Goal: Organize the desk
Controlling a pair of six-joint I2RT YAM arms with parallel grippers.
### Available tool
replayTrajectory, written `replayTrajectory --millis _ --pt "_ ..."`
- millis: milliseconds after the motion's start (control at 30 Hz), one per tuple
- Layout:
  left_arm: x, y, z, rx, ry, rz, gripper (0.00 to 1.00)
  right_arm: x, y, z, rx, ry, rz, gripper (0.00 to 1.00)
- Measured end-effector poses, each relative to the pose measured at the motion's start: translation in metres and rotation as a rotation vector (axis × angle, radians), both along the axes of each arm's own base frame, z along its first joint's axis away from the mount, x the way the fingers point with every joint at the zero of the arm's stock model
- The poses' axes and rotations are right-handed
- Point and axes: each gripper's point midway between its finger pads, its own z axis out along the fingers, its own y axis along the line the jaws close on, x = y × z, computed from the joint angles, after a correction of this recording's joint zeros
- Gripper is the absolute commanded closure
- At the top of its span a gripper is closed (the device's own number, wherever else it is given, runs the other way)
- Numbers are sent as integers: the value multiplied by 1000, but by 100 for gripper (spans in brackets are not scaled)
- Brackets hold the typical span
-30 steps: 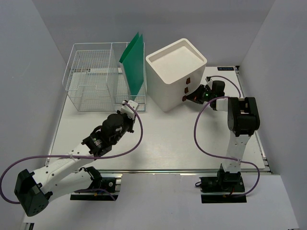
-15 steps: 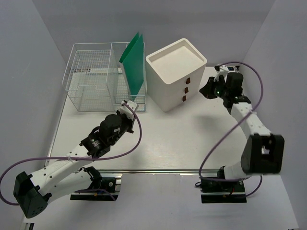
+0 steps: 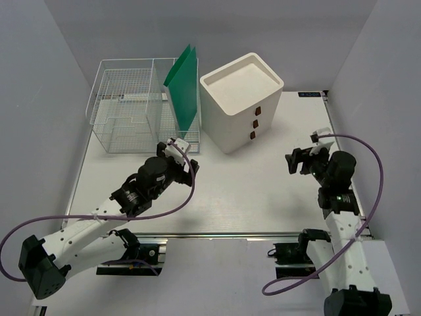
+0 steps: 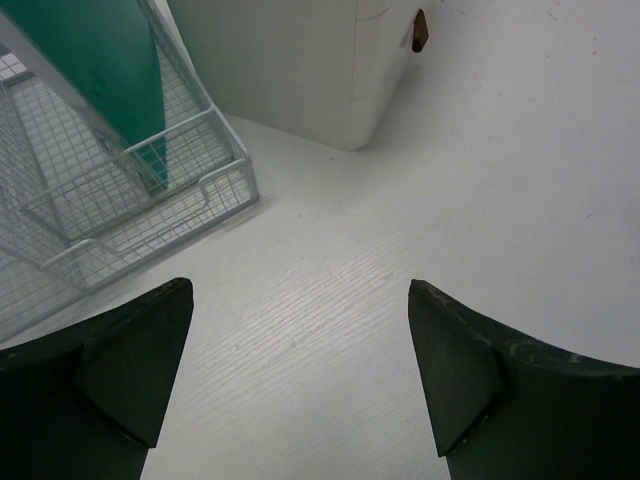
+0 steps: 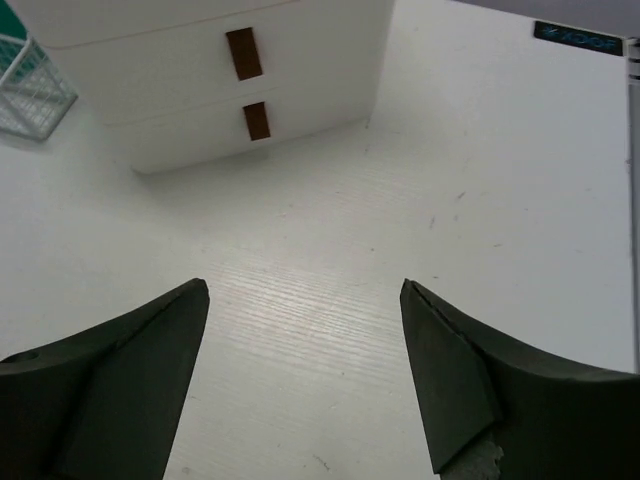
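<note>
Fingers (image 5: 445,385) of your right gripper (image 3: 299,160) stand wide apart, holding nothing; the left gripper (image 4: 300,290) likewise. Both hover over the desk (image 3: 250,191), in front of the drawer box (image 3: 240,99). Your right arm has just backed off that box. Its drawers look shut, so it is likely finished there.

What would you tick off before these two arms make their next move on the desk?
1. Left gripper open, holding nothing: ok.
2. Right gripper open, holding nothing: ok.
3. Drawer box with its drawers shut: ok.
4. Green folder standing in wire basket: ok.
5. Right gripper apart from the box: ok.
6. What the drawers contain: cannot tell.
</note>
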Motion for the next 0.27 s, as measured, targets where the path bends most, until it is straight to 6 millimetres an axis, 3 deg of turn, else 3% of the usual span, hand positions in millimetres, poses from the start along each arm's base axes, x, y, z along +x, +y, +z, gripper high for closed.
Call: replayTrajectory --millis 67,267 --pt "-1 -3 -4 7 11 -13 2 -4 -9 4 -4 -26 -30 11" --pt "-1 -6 -9 15 25 -28 2 -3 -27 12 22 -54 -84 11"
